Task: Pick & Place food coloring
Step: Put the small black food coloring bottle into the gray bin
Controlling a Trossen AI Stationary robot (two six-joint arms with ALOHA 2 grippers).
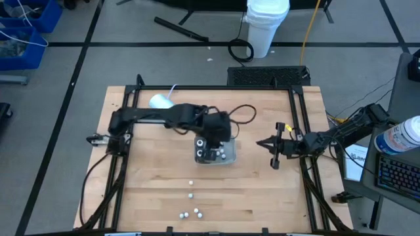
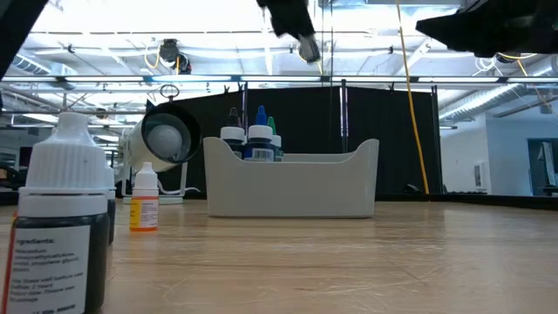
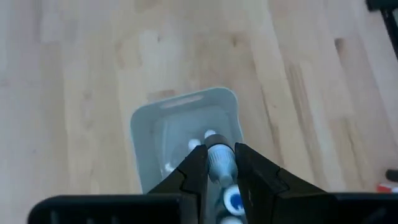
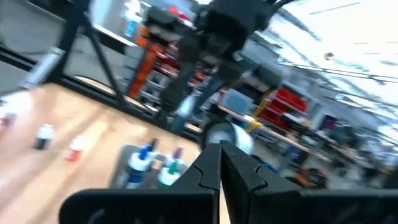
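The left gripper [image 3: 219,163] sits at the centre of the high view, directly above the grey tray [image 1: 231,159]. Its fingers [image 3: 194,167] pinch one food coloring bottle [image 3: 219,160] by its grey cap, held over the tray opening. In the low view this bottle hangs at the top centre of the frame, clear above the tray [image 2: 292,183].

Several bottles [image 2: 255,143] stand upright inside the tray, toward its left end in the low view. Loose bottles [image 1: 190,213] lie in the lower centre of the high view, well apart from the tray. One dark bottle [image 2: 61,228] fills the lower left of the low view; an orange-labelled bottle [image 2: 144,201] stands near it.

The right gripper [image 1: 270,144] waits at centre right of the high view, fingers pressed together, holding nothing.
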